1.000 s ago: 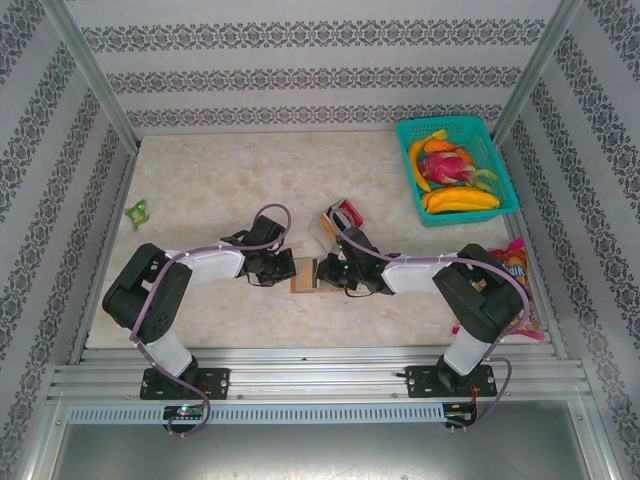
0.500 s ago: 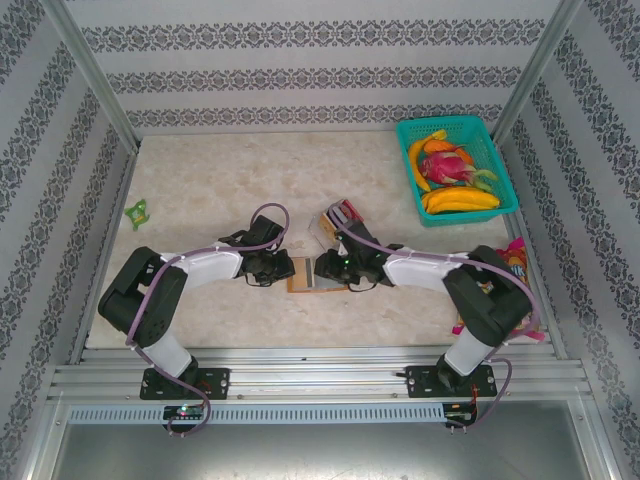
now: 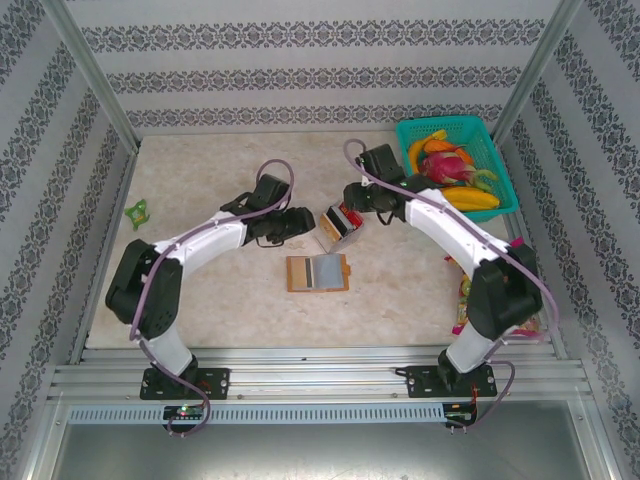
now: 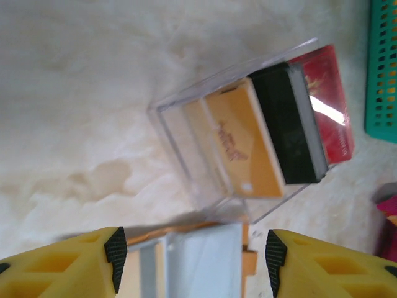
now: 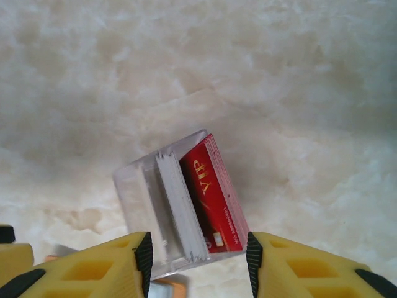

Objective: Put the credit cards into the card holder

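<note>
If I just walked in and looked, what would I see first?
Probably the bright teal basket full of colourful fruit at the far right corner of the table. Next comes the clear box in the middle, with a red card, a black card and a tan card inside it. The orange-tan card holder lies just nearer the arms' bases.

- Left arm (image 3: 215, 240): base at lower left of top view, elbow folded at left edge, forearm angled up-right toward frame centre.
- Left gripper (image 3: 303, 222): just left of centre, jaws wide apart, nothing held. In left wrist view, yellow fingers (image 4: 87, 264) sit at bottom corners.
- Right arm (image 3: 460, 232): base at lower right, upper links arching up-left.
- Right gripper (image 3: 349, 206): just right of centre, jaws apart, empty. In right wrist view, fingers (image 5: 298, 267) flank bottom edge.
</note>
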